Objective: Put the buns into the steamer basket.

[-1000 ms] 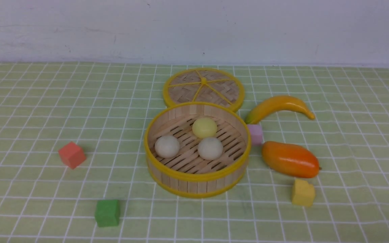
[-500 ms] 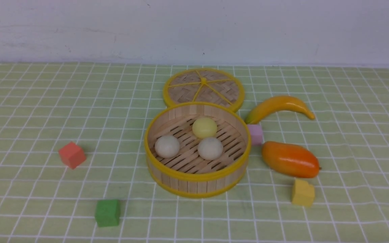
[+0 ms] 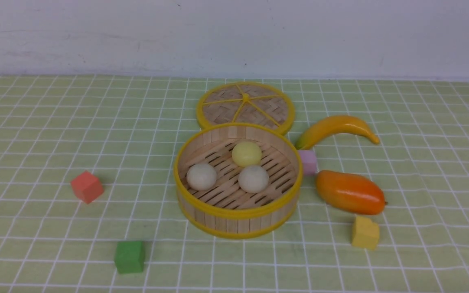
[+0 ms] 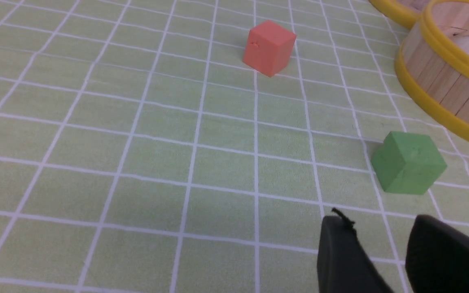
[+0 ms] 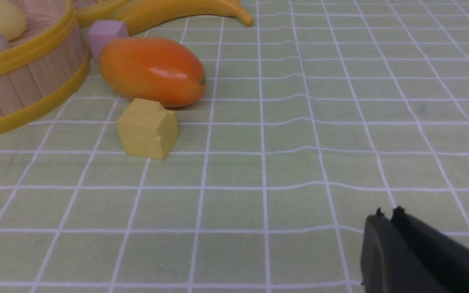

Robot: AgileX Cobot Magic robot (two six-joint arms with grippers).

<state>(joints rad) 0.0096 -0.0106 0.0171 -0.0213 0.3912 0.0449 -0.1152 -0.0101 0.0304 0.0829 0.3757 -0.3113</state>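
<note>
A pale wall (image 3: 234, 38) rises behind a table (image 3: 75, 228) covered in green checked cloth. Near the table's middle, a round steamer basket (image 3: 238, 221) holds three buns: a pale yellow bun (image 3: 246, 154) toward the basket's far edge, one off-white bun (image 3: 201, 177) by its left edge, another (image 3: 253, 179) right of centre. The left claw (image 4: 375, 248) has its fingers apart, with nothing between them; the right claw's (image 5: 389, 215) tips sit close together, empty.

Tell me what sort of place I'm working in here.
Probably a tabletop practice setup rather than a working kitchen: a grid-patterned cloth before a plain wall, with loose coloured cubes, such as the red one, beside a bamboo steamer basket.
</note>
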